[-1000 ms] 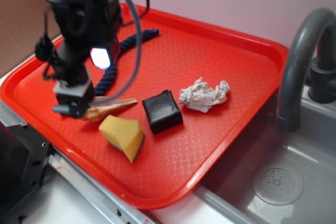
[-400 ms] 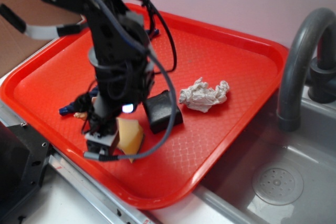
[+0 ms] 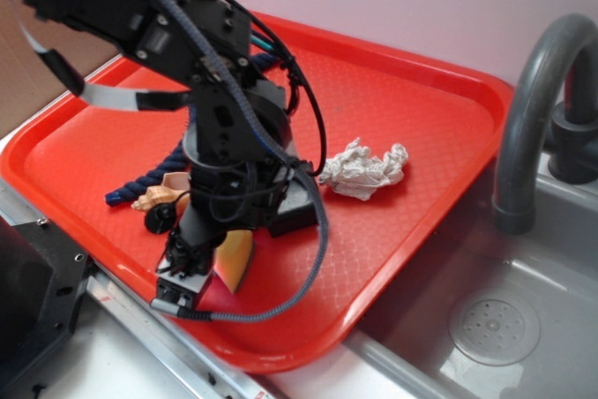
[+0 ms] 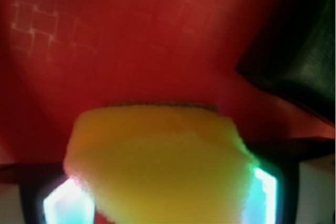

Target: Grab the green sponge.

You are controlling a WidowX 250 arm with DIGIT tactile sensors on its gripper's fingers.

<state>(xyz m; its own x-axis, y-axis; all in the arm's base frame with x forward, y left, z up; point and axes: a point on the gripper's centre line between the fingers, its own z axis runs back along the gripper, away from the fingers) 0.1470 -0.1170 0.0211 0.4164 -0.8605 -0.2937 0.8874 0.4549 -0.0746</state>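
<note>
Finding one: the black robot arm has come down from higher up, where it hung a second ago, close to the near edge of the red waffle-textured plastic tray. Its claw now stands low over the green sponge, a yellow foam wedge with a thin dark scouring layer, which a second ago lay fully exposed and is now mostly hidden. The sponge itself appears unmoved, near the tray's front edge. Judgement: the approach looks complete and the closing step is in hand.

Finding two, claw state: in the wrist view the two fingers stand spread, one either side of the sponge, with bright gaps at both lower corners. Whether the pads already touch the foam cannot be told.

Finding three, differences between views: the exterior view shows only a sliver of yellow beneath the arm, but gives the surroundings: a black squarish block just behind the sponge, a crumpled white paper wad further toward the tray's right edge, a dark blue rope and a tan shell-like object to the left. The wrist view alone confirms that the sponge sits between the fingers, with the block apart at upper right.
</note>
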